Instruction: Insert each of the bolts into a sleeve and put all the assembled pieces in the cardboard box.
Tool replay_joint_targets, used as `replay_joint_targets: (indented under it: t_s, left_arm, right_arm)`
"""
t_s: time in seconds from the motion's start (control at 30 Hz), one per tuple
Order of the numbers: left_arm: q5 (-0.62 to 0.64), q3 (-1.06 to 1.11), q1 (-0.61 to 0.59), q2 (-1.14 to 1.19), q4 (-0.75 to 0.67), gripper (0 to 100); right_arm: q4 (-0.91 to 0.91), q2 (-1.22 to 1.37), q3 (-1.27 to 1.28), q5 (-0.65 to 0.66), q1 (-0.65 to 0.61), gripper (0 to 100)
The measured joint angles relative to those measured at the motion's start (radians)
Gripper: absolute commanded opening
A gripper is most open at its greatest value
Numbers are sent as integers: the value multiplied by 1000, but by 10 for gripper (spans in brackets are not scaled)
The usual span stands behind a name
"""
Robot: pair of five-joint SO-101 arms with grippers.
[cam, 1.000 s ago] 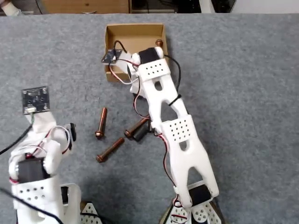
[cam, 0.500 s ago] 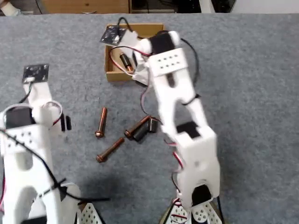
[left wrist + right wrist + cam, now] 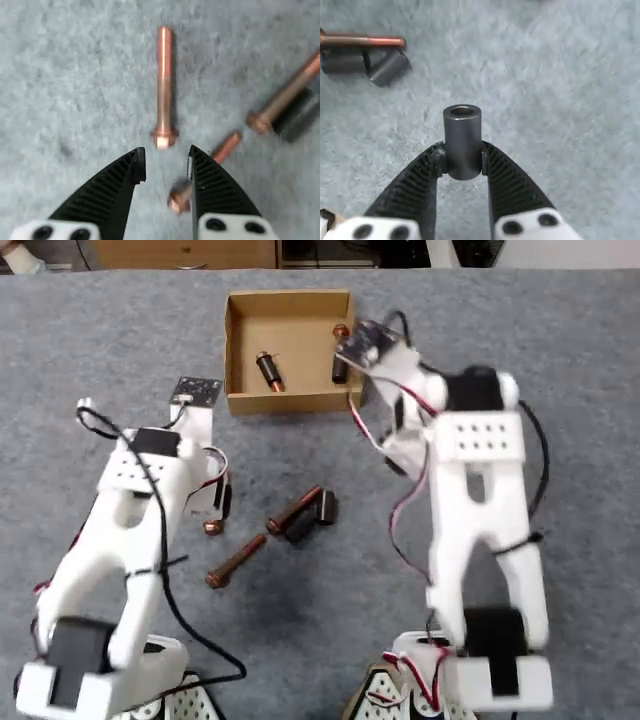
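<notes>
Left pincer released, tips apart just short of the head of a bolt lying on the bench. Cardboard box at that bolt's 1 o'clock, two assembled pieces inside. Right pincer at the box's 4 o'clock, grasping a sleeve.

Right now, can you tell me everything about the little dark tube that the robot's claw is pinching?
The sleeve is a short, dark grey tube that looks like smooth metal. It is hollow, its open end points away from the gripper, and nothing sticks out of it. The right gripper is shut on it, its black ribbed fingers pressing its lower half from both sides.
</notes>
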Motion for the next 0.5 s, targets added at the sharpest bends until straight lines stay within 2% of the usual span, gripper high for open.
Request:
replay_joint_targets:
  t_s: [0.23, 0.5]
  left_arm:
    - [3, 8, 3, 61, -166, 146]
    - [3, 69, 3, 61, -175, 146]
  right_arm:
    - [-210, -196, 361, 0, 6, 2]
    - [-242, -244, 420, 0, 23, 2]
